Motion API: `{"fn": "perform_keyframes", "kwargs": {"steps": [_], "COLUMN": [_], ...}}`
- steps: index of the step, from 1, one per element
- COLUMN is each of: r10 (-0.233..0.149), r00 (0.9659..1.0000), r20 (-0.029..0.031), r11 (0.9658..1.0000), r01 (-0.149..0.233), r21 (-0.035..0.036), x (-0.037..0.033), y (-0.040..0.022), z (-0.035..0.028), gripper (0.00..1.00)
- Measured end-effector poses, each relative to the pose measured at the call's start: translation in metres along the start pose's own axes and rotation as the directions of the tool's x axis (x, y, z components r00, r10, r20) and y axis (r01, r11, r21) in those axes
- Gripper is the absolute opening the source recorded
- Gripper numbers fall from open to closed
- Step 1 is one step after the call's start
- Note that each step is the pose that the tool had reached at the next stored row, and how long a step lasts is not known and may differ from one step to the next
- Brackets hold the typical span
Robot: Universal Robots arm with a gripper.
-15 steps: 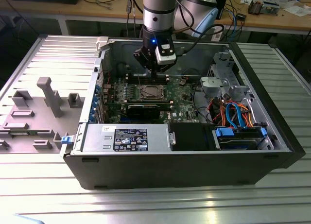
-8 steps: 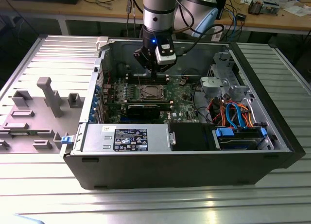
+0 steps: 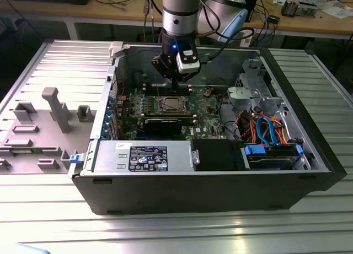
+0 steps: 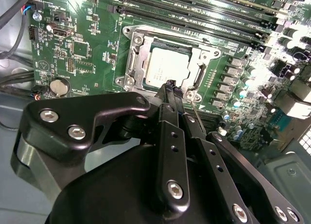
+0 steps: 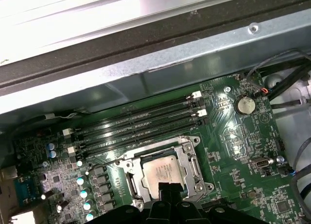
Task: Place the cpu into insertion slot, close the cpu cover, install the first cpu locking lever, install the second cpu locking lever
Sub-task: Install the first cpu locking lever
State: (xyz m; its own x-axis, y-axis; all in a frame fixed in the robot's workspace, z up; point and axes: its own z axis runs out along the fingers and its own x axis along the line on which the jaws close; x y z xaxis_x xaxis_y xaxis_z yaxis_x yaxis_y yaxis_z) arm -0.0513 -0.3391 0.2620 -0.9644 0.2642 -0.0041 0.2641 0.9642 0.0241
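Note:
The cpu (image 4: pixel 163 68) (image 5: pixel 163 174) (image 3: pixel 168 104) lies flat in the insertion slot (image 4: pixel 132 63) on the green board, silvery top up. The cpu cover (image 4: pixel 204 56) (image 5: pixel 188 158) rests down over it, with the chip showing through its square window. My gripper (image 4: pixel 173 89) (image 5: pixel 167 191) (image 3: pixel 175 82) hovers at one edge of the slot, black fingers pressed together, nothing visibly between them. A thin metal lever rod (image 4: pixel 197 111) runs right beside the fingertips. Another thin rod (image 5: pixel 104 162) sticks out along the slot's memory side.
The open computer case (image 3: pixel 209 179) has tall metal walls. Long black memory slots (image 5: pixel 141 124) run beside the socket. A graphics card (image 3: pixel 165 123), a power supply (image 3: pixel 146 156), drive bays and coloured cables (image 3: pixel 265 130) crowd the near side. A grey fixture plate (image 3: pixel 44 122) lies at the exterior view's left.

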Motion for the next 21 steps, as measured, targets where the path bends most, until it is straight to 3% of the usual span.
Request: {"fn": "perform_keyframes", "kwargs": {"steps": [5, 8, 11, 15, 21], "r10": [-0.050, -0.107, -0.132, -0.159, -0.170], "r00": [0.9987, 0.9943, 0.9912, 0.9873, 0.9854], "r20": [-0.0012, -0.0026, -0.0032, -0.0039, -0.0043], "r11": [0.9987, 0.9943, 0.9913, 0.9873, 0.9854], "r01": [0.050, 0.107, 0.132, 0.159, 0.170], "r21": [-0.0007, -0.0009, -0.0010, -0.0013, -0.0034], "x": [0.0000, 0.0000, 0.0000, 0.0000, 0.0038], "y": [0.0000, 0.0000, 0.0000, 0.0000, -0.0011], "z": [0.0000, 0.0000, 0.0000, 0.0000, 0.0000], "gripper": [0.11, 0.11, 0.11, 0.11, 0.11]}}
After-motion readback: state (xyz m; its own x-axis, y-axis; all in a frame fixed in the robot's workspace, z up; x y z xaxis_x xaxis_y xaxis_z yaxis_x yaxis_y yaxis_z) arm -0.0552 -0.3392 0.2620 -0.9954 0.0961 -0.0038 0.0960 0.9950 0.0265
